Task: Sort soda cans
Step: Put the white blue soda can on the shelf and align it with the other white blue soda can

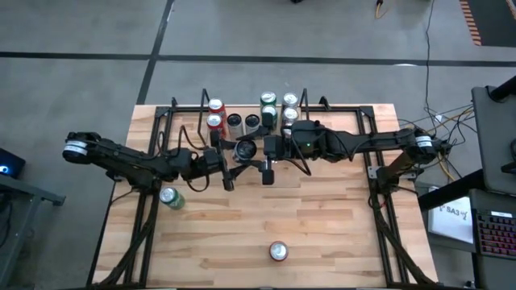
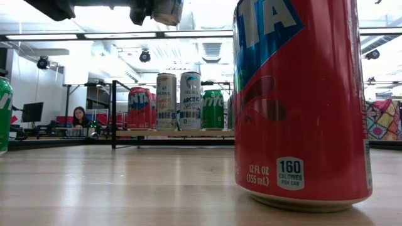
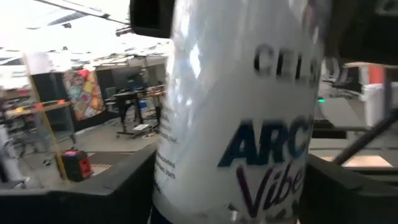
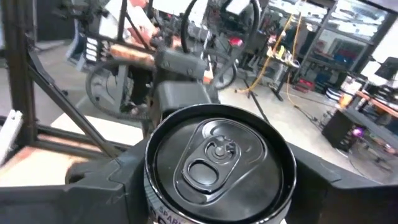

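A silver-white soda can with blue lettering is up in the air over the middle of the table, between my two arms. My right gripper reaches it from the table's right and is shut on it. My left gripper comes in from the left, close against the same can, whose side fills the left wrist view. In the low view only the can's lower end shows, at the top. A red can stands near the front edge and a green can at the left. My right gripper pinches the can's side wall just below the top rim, one finger on each side. The fingers come in level from the table's right. The can stands upright in the hold, its top up, lifted clear of the table.
Several cans stand in rows at the far edge: red, dark-topped, green, silver. A black frame borders the table's sides and back. The red can looms close in the low view. A person sits in the room behind.
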